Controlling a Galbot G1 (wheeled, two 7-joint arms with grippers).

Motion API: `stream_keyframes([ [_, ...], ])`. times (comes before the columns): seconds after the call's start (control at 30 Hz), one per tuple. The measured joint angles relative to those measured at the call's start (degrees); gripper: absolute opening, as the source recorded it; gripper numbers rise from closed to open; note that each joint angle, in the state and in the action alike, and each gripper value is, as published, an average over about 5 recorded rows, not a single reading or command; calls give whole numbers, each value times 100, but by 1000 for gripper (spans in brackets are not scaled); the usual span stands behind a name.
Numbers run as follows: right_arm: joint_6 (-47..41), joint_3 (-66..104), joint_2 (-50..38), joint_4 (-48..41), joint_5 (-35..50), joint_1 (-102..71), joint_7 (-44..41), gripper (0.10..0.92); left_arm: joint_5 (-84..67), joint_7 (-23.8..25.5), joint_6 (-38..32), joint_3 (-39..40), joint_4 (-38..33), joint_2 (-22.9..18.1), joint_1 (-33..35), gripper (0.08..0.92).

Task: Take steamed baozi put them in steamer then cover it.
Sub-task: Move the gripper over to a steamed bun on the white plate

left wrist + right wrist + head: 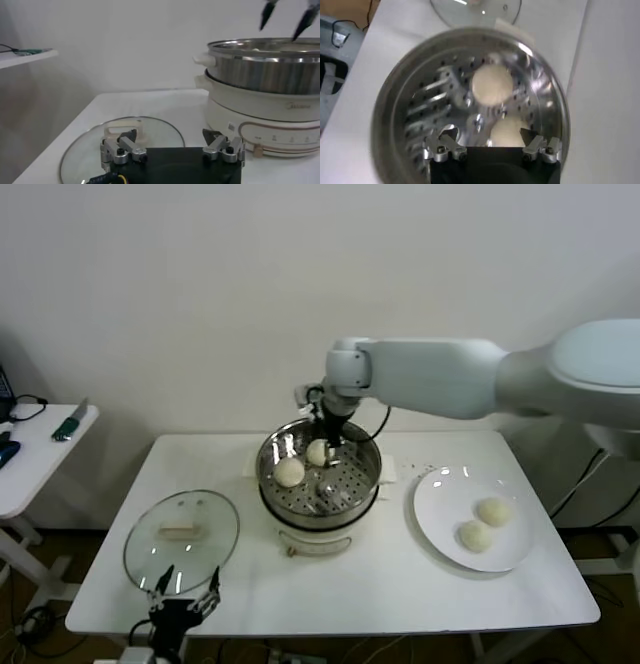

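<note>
The steamer [318, 484] stands mid-table on its white cooker base. Two baozi lie in it, one at its left [289, 472] and one at the back [318, 452]. My right gripper [330, 442] hangs open just over the back bun; in the right wrist view it [489, 136] is above that bun [507, 131], with the other bun [491, 84] farther off. Two more baozi [494, 511] [474, 535] lie on the white plate [440, 494]. The glass cover [182, 536] lies flat at the front left. My left gripper [182, 602] is open and empty at the cover's near edge [125, 145].
A side table [40, 454] with small tools stands at the far left. The wall is close behind the steamer. In the left wrist view the steamer and cooker base [265, 90] rise to one side, with my right gripper's fingertips [268, 11] above the rim.
</note>
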Motion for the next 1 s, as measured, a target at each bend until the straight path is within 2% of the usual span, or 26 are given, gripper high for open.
stream_keyframes([
  [0.2, 97, -370, -1029, 719, -75, 432, -144, 823, 56, 17, -4, 38, -16, -39, 42, 823],
  [0.43, 244, -646, -2230, 1191, -568, 477, -274, 823, 90, 23, 8, 38, -92, -100, 77, 823],
  [0.7, 411, -499, -3209, 1192, -1396, -35, -379, 823, 132, 35, 63, 12, -171, -168, 112, 823],
  [1.0, 467, 175, -3680, 856, -2235, -1119, -361, 823, 169, 30, 61, -35, -168, -239, 206, 823],
])
